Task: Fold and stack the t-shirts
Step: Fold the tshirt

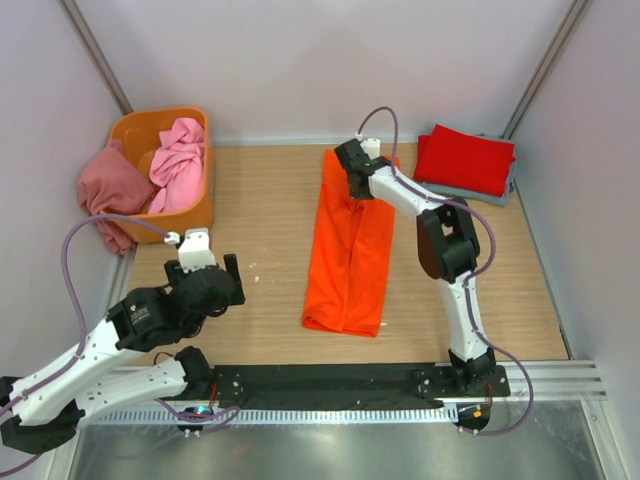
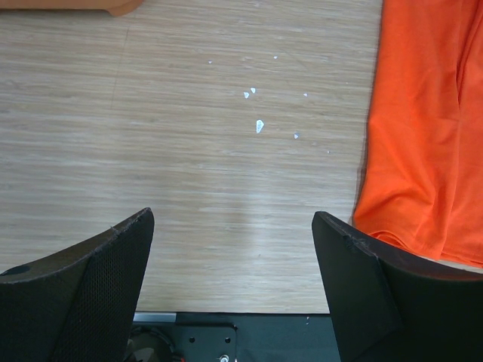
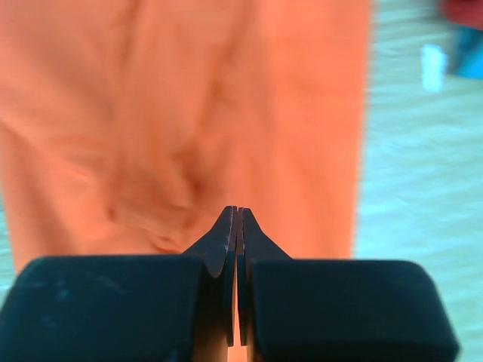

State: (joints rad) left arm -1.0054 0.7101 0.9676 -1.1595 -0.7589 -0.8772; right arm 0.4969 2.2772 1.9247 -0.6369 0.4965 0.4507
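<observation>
A bright orange t-shirt lies folded into a long strip down the middle of the table, also seen in the left wrist view and the right wrist view. My right gripper sits at the strip's far end, its jaws shut but empty above the orange cloth. My left gripper hovers open over bare wood left of the shirt, nothing between its fingers. A folded red t-shirt rests on a folded grey-blue one at the far right.
An orange plastic tub stands at the far left with a light pink t-shirt in it. A dusty rose t-shirt hangs over its left side. Small white flecks dot the wood.
</observation>
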